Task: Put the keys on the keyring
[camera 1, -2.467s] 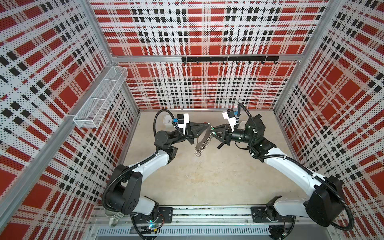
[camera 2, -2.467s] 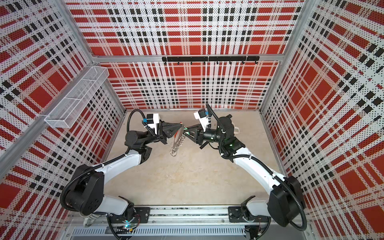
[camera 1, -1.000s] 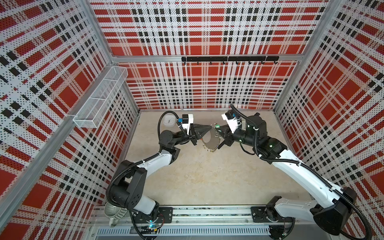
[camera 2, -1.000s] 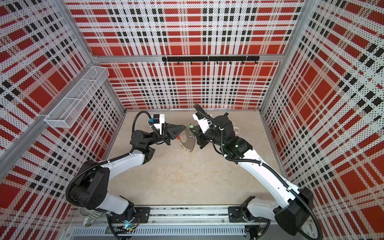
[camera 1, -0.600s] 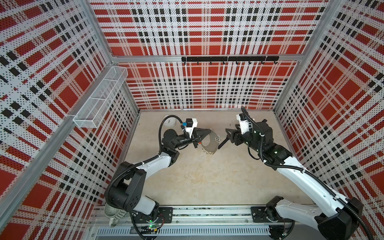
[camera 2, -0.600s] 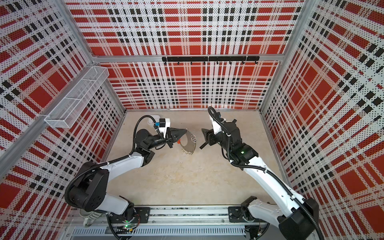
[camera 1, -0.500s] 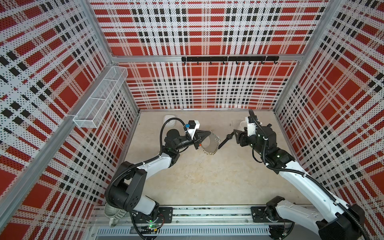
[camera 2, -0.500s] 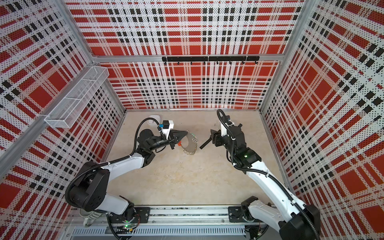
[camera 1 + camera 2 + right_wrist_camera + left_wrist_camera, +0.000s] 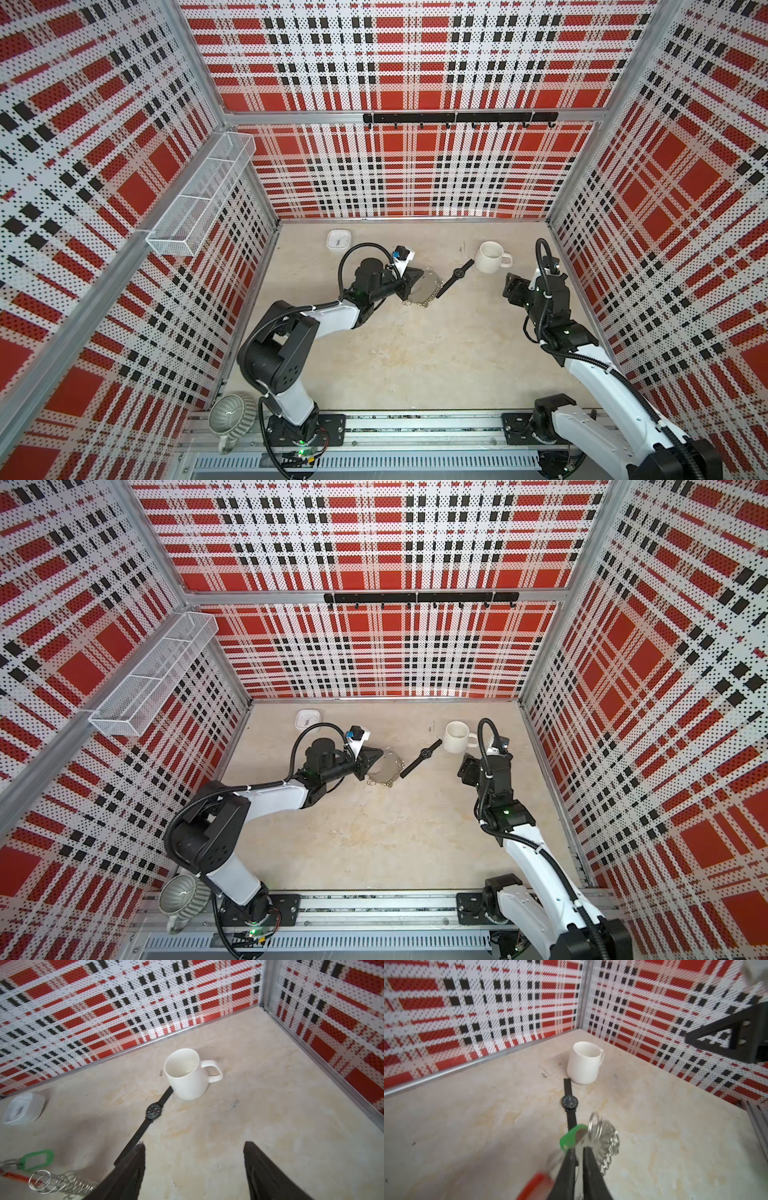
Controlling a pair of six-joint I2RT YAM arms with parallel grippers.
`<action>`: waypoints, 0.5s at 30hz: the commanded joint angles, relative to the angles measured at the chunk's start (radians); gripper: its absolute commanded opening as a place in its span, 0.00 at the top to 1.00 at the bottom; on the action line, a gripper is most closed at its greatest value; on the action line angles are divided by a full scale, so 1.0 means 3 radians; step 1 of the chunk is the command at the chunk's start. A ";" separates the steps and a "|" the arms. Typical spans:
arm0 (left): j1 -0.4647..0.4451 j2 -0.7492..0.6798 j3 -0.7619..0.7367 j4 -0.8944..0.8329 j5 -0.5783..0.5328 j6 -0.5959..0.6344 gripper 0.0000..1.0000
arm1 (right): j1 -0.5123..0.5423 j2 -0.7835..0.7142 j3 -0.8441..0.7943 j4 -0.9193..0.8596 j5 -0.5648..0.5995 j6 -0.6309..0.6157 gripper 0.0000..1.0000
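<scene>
The keyring, a flat grey ring with wire loops and a red section, sits low over the table at the tip of my left gripper. In the left wrist view it is blurred, and the jaws stand a narrow gap apart. The keys' green tag hangs among the loops; I cannot make out the dark key. My right gripper is wide open and empty, well to the right of the ring.
A black wristwatch lies between the ring and a white mug. A small white dial device sits at the back left. A grey cup stands outside the front rail.
My right gripper has opened, let go and drawn back to the right, away from the keyring. My left gripper brought the ring down near the table, and its jaws have parted slightly.
</scene>
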 commanded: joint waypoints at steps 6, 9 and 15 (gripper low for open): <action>-0.0007 0.0505 0.0391 -0.0265 -0.0398 -0.0168 0.90 | -0.0177 -0.0015 -0.0159 0.0140 0.0051 0.0148 0.19; -0.0008 0.0583 0.0395 -0.0267 -0.0426 -0.0204 0.91 | -0.0179 -0.0041 -0.0166 0.0116 0.0196 0.0097 0.16; -0.0010 0.0177 0.0091 -0.0290 -0.0861 -0.0257 0.41 | -0.0178 -0.0276 -0.0288 0.0406 0.0830 -0.0296 0.06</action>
